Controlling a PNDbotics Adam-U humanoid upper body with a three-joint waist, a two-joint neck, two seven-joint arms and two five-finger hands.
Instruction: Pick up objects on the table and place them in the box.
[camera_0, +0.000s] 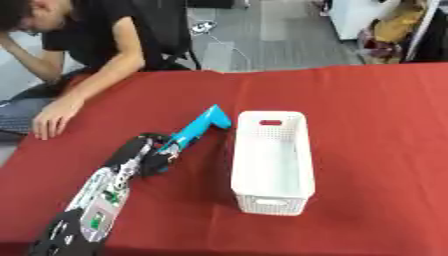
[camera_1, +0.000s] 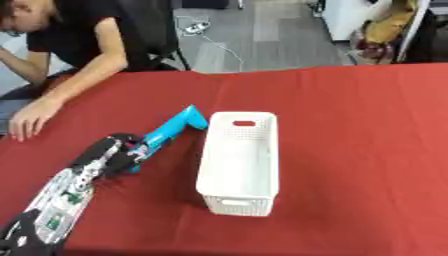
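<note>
A long light-blue object (camera_0: 198, 128) lies slanted over the red table (camera_0: 367, 100), its upper end close to the far left corner of the white perforated box (camera_0: 272, 162). My left hand (camera_0: 150, 151) has its fingers curled round the lower end of the blue object. The arm (camera_0: 101, 197) runs down to the lower left corner. The box stands lengthwise in the middle of the table, and its inside shows nothing. My right hand is in no view.
A person leans on the far left of the table with a hand (camera_0: 54, 118) flat on the cloth. Beyond the far edge are a grey floor, a chair (camera_0: 166, 30) and a cable.
</note>
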